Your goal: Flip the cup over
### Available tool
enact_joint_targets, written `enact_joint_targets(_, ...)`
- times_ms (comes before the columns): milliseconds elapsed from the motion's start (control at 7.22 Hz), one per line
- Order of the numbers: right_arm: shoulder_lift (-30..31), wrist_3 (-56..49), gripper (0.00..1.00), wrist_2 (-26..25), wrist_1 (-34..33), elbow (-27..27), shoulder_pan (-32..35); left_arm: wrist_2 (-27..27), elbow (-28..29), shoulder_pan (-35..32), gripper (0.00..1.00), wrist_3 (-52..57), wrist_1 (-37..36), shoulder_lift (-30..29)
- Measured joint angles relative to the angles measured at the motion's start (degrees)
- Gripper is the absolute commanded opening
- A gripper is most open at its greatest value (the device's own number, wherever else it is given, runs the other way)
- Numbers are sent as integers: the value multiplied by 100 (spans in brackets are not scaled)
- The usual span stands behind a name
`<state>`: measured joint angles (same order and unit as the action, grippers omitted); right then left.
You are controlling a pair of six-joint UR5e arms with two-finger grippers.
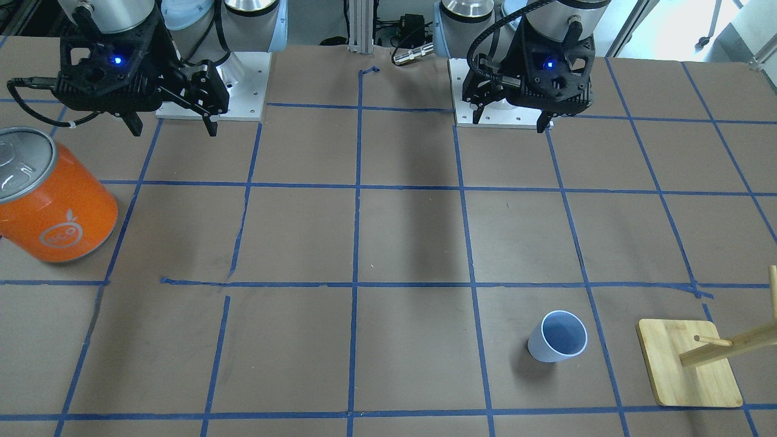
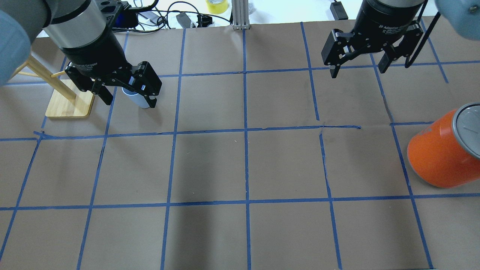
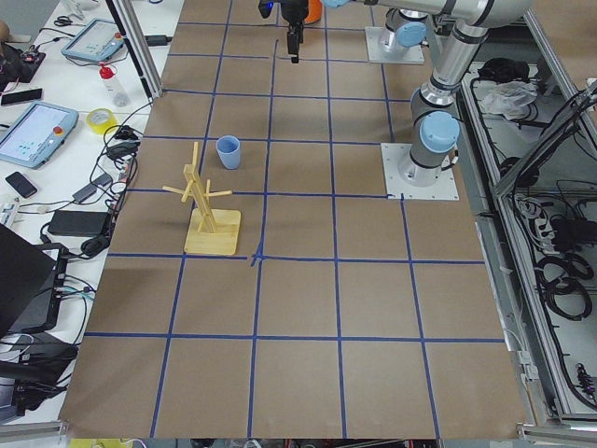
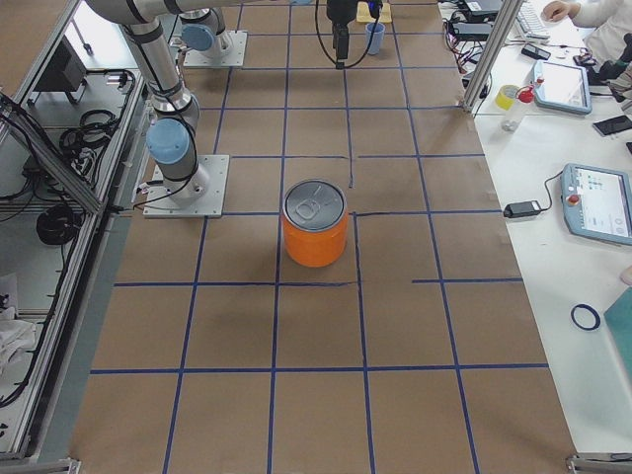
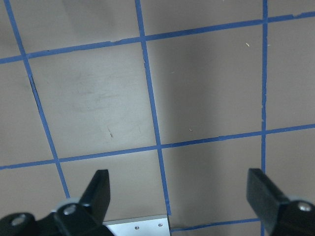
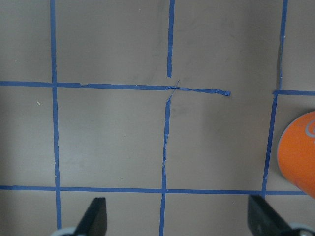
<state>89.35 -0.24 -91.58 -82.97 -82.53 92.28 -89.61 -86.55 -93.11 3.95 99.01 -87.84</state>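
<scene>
The cup (image 1: 557,337) is a small pale blue-white tumbler that stands mouth up on the brown table, next to the wooden rack. In the overhead view it (image 2: 135,99) is partly hidden behind my left gripper. It also shows in the left side view (image 3: 228,151) and the right side view (image 4: 374,37). My left gripper (image 1: 512,121) is open and empty, held high near its base, well back from the cup. Its wrist view shows only spread fingers (image 5: 99,189) over bare table. My right gripper (image 1: 173,128) is open and empty, held high near its base.
A large orange can (image 1: 54,203) with a silver lid stands on my right side, and its edge shows in the right wrist view (image 6: 298,157). A wooden peg rack (image 1: 689,364) on a square base stands beside the cup. Blue tape lines grid the table.
</scene>
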Motion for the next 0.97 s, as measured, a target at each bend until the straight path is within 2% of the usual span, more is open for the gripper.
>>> enact_joint_targets(277, -2, 0, 100, 0, 0, 0, 0, -126, 5, 52, 100, 25, -228, 28)
enact_joint_targets(554, -5, 4, 100, -1, 1, 0, 0, -289, -24, 99, 100, 36, -793, -61)
enact_joint_targets(970, -4, 3, 100, -1, 0, 0, 0, -178, -9, 124, 100, -265, -947, -71)
